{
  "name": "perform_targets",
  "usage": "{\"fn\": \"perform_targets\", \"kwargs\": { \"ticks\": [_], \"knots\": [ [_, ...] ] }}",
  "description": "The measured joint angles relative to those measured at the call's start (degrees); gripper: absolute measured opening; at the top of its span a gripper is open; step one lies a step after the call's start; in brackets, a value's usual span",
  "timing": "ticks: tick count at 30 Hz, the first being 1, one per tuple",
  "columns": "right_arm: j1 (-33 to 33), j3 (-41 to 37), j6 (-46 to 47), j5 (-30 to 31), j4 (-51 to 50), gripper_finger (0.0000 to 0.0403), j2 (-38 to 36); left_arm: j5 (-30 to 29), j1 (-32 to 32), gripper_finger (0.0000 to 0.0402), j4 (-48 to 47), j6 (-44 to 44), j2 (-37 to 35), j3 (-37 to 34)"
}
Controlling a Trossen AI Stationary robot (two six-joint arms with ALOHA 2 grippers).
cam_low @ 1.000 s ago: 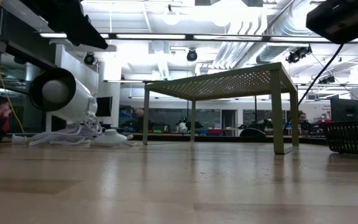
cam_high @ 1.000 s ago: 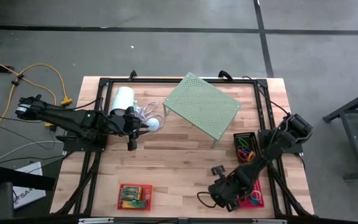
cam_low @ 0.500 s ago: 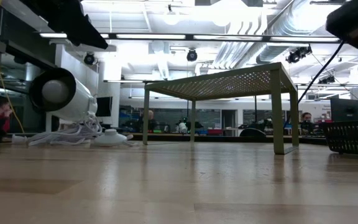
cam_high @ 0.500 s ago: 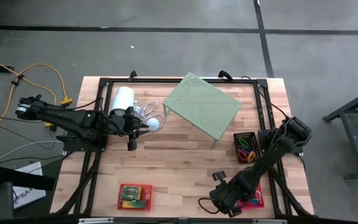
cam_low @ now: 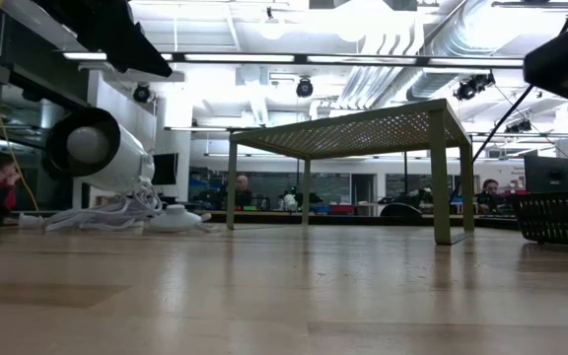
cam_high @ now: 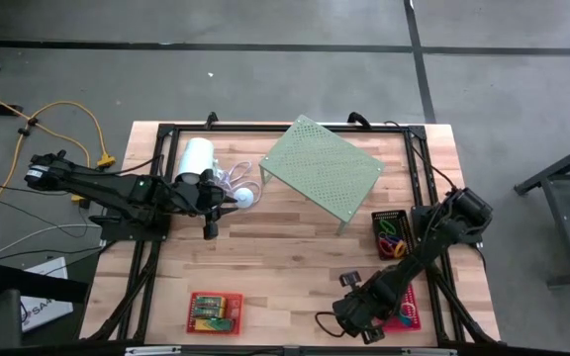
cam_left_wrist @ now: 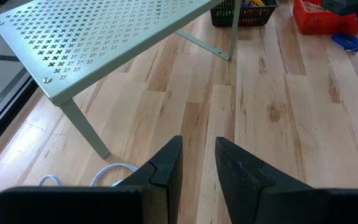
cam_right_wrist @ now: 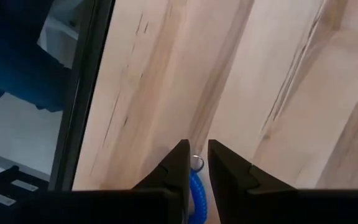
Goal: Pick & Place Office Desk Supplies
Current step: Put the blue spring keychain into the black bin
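My right gripper [cam_right_wrist: 197,149] is low over the table's near edge [cam_high: 349,314], slightly open above a blue coiled cord [cam_right_wrist: 195,182]. My own black cable's loop [cam_high: 321,320] shows left of the gripper. The pink basket [cam_high: 406,314] sits right behind that arm, partly hidden. The black basket [cam_high: 392,234] holds colourful small items. The red basket [cam_high: 214,311] holds green-white boxes and stands near the near edge on the left. My left gripper [cam_left_wrist: 197,155] waits at the table's left [cam_high: 209,229], open by a narrow gap with nothing between the fingers. My right gripper has the blue coiled cord [cam_right_wrist: 194,186] below its two fingers. The fingers are above the end that carries a small metal ring [cam_right_wrist: 197,163]. The fingers slant down toward the near edge. The cord lies on the wood.
The pale green perforated shelf [cam_high: 320,168] stands on thin legs at the far middle. The white cylinder with its cord [cam_high: 198,158] lies by my left arm. Bare wood [cam_high: 285,267] spreads between the shelf and the near edge. The black table frame [cam_right_wrist: 82,93] runs close by my right gripper.
My right gripper has shifted a little toward the table's near edge and its arm has come lower. My own black cable's loop has gone along with it. My left arm has kept still.
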Motion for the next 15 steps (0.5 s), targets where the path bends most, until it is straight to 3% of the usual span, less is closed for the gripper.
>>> {"fn": "perform_targets", "kwargs": {
  "ticks": [8, 15],
  "knots": [
    [-0.3, 0.0, 0.8, 0.0, -0.7, 0.0043, 0.0, 0.0, 0.0, 0.0089, 0.0, 0.0, 0.0, 0.0],
    [-0.2, 0.0, 11.6, 2.2, -0.7, 0.0043, 0.0, 0.0, 0.0, 0.0089, 0.0, 0.0, 0.0, 0.0]
  ]
}}
